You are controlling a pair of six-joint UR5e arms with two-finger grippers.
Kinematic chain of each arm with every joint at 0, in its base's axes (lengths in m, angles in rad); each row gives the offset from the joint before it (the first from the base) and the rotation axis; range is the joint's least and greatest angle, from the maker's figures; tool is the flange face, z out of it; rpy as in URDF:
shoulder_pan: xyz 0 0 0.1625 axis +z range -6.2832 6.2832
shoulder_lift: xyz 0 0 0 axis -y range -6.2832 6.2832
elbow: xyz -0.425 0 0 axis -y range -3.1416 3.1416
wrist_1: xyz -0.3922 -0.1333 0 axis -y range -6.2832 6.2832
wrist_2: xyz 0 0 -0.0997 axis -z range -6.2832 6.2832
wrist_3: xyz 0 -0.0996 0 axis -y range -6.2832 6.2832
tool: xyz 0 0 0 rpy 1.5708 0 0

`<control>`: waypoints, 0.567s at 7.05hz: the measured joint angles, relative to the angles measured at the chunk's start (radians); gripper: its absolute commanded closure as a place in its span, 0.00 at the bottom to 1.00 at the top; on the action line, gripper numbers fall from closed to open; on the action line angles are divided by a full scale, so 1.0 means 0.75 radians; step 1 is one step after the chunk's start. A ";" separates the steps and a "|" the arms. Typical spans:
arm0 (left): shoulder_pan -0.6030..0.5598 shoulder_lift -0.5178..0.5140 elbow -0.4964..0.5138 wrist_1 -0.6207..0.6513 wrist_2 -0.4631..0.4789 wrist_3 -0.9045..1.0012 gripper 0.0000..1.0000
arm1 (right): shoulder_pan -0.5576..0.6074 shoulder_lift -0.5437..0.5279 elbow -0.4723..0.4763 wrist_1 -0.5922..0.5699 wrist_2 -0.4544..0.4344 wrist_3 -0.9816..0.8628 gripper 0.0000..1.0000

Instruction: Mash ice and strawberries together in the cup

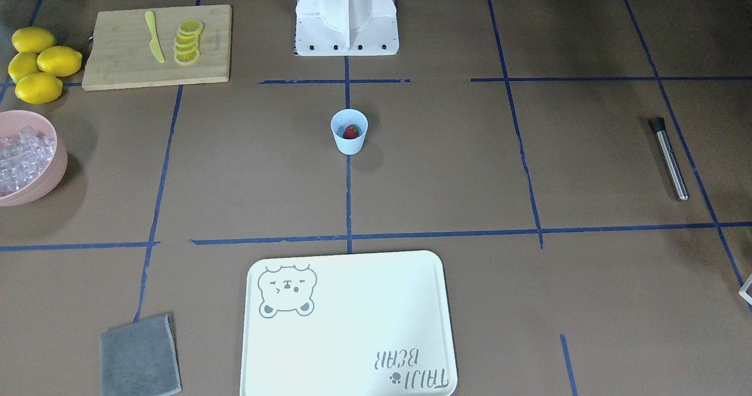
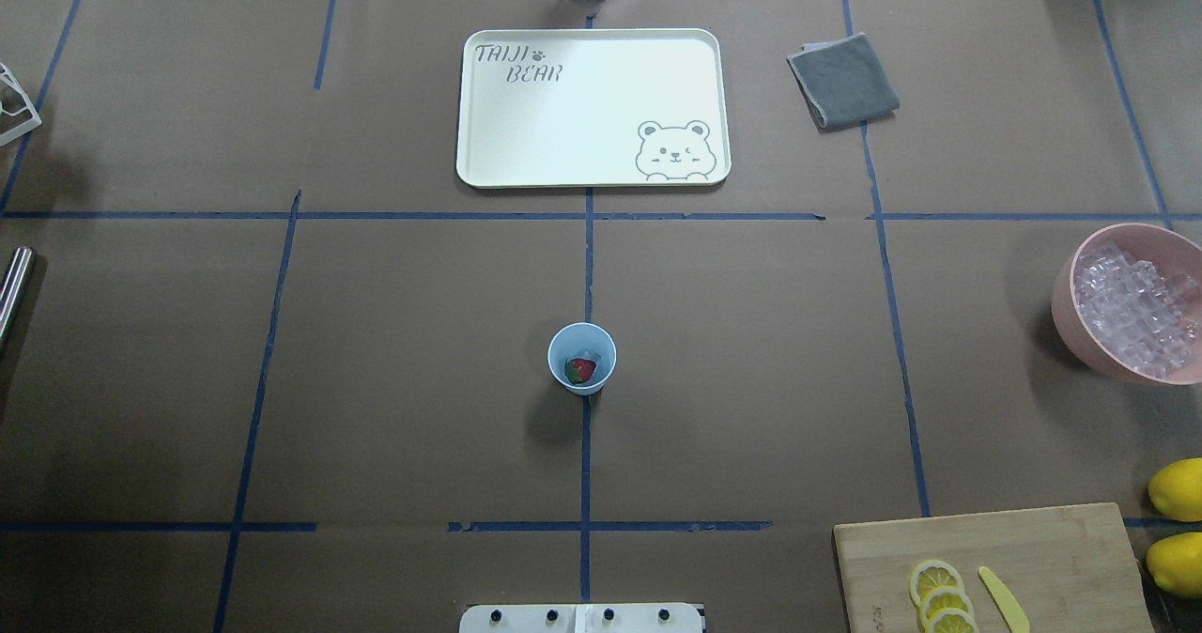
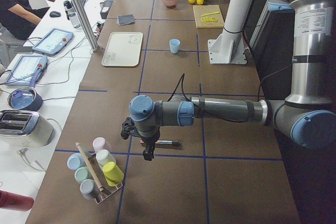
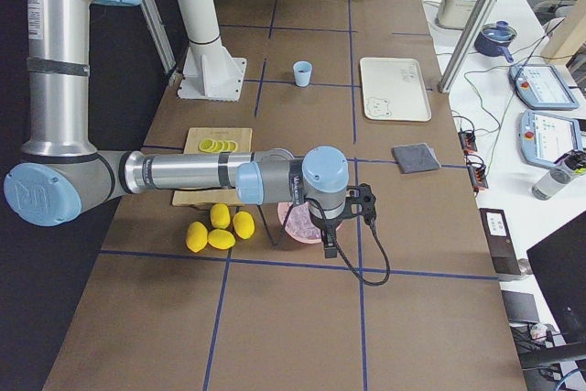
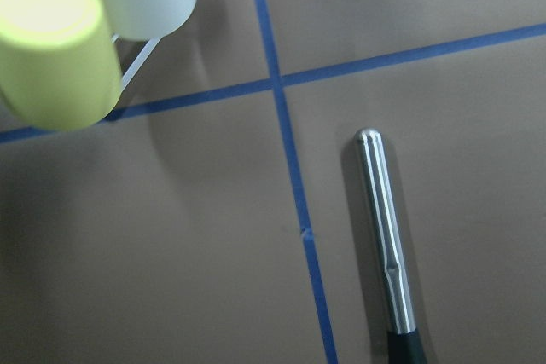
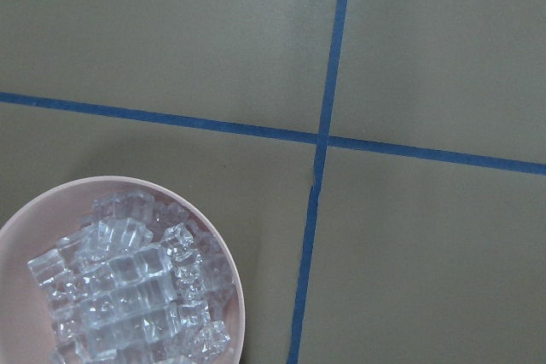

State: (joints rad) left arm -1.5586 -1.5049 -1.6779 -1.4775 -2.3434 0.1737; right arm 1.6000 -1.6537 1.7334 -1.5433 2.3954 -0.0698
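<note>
The pale blue cup [image 1: 349, 133] stands at the table's middle and also shows in the overhead view [image 2: 582, 359]. A red strawberry [image 1: 351, 131] lies inside it. Clear ice cubes [image 1: 20, 155] fill a pink bowl [image 2: 1071, 314] on the robot's right. A steel muddler with a black end [image 1: 670, 158] lies on the robot's left. My left gripper [image 3: 148, 153] hangs over the muddler [image 5: 388, 245]. My right gripper [image 4: 330, 243] hangs by the bowl's edge [image 6: 235, 296]. Both show only in the side views, so I cannot tell whether they are open or shut.
A cutting board [image 1: 117, 61] holds lemon slices and a yellow knife, with several lemons [image 1: 38, 64] beside it. A white tray [image 1: 349, 325] and a grey cloth [image 1: 140, 356] lie at the operators' side. A rack of cups [image 3: 97, 169] stands near the left gripper.
</note>
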 measured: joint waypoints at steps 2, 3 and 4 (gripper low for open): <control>-0.017 0.007 0.006 0.000 -0.001 0.000 0.00 | -0.002 0.000 -0.015 0.002 0.020 0.000 0.01; -0.023 0.008 0.007 0.000 -0.001 0.000 0.00 | -0.004 -0.001 -0.022 0.006 0.023 -0.001 0.01; -0.027 0.008 0.008 0.000 -0.002 -0.001 0.00 | -0.006 -0.001 -0.033 0.010 0.023 -0.002 0.01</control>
State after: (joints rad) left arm -1.5789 -1.4988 -1.6722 -1.4775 -2.3446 0.1733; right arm 1.5957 -1.6546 1.7089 -1.5358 2.4125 -0.0714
